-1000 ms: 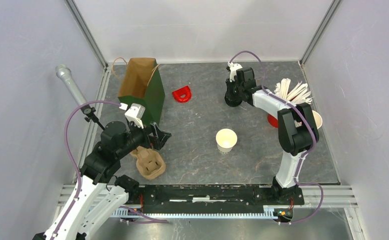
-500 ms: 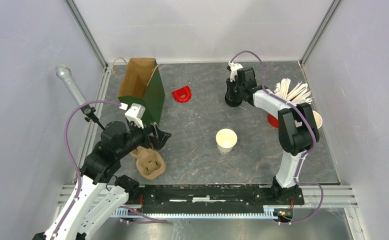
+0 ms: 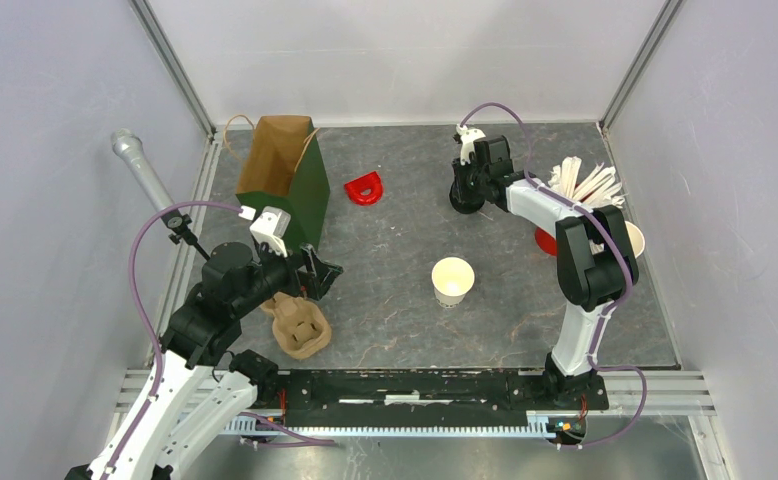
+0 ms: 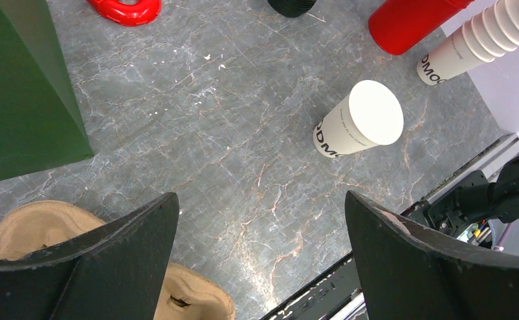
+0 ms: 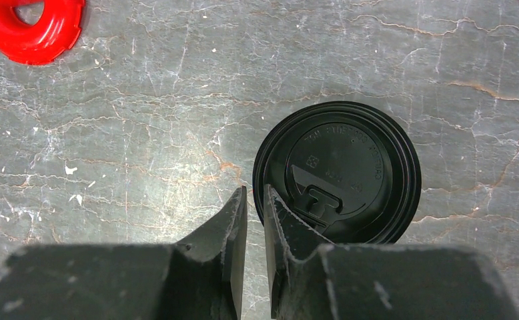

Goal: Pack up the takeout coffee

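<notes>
Meanwhile right tool (image 5: 255, 193) pinches the rim of the black lid (image 5: 350, 160), left tool (image 4: 260, 200) wide over the cardboard carrier

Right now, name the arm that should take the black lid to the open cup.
Right. The right gripper sits over the black lid, jaws nearly closed on its rim. The left gripper hangs wide open above the cardboard carrier beside the green bag, far from the lid.

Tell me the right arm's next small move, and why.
Probably raise the right gripper a little to test its hold. Its jaws look closed on the rim of the black lid, one finger inside and one outside, and the open cup nearer the arms still has no lid.
</notes>
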`<state>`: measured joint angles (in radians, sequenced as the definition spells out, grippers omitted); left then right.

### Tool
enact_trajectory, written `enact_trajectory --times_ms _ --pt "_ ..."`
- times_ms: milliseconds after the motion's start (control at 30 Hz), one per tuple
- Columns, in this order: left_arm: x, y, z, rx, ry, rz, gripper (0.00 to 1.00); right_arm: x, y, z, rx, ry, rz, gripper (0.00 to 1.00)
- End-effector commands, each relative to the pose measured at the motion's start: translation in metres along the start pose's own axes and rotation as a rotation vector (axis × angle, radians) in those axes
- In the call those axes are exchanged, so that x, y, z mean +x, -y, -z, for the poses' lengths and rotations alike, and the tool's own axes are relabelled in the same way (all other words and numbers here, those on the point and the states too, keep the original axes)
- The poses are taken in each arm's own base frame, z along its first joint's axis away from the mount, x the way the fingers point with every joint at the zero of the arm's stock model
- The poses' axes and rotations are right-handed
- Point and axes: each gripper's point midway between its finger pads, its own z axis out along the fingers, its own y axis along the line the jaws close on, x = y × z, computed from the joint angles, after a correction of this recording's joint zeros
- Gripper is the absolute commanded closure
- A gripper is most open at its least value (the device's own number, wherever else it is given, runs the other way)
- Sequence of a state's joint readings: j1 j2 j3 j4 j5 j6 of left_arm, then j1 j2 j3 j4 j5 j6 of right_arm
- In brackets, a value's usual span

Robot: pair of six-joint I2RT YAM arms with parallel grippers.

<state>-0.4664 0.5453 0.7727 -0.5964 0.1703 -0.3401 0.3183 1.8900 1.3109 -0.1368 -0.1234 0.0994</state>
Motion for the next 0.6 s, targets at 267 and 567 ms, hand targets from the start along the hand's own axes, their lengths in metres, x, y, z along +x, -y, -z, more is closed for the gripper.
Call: enact_trajectory --times_ms 267,567 --pt "-0.0034 0.0053 -0.0007 0.027 0.009 0.015 0.0 -0.0232 -0.0009 0.0003 -0.009 0.056 0.017 0.77" --pt "-0.0035 0.0059 -0.0009 0.03 0.009 0.014 0.0 -0.0232 -0.0013 -0.0022 -0.012 0.052 0.015 0.8"
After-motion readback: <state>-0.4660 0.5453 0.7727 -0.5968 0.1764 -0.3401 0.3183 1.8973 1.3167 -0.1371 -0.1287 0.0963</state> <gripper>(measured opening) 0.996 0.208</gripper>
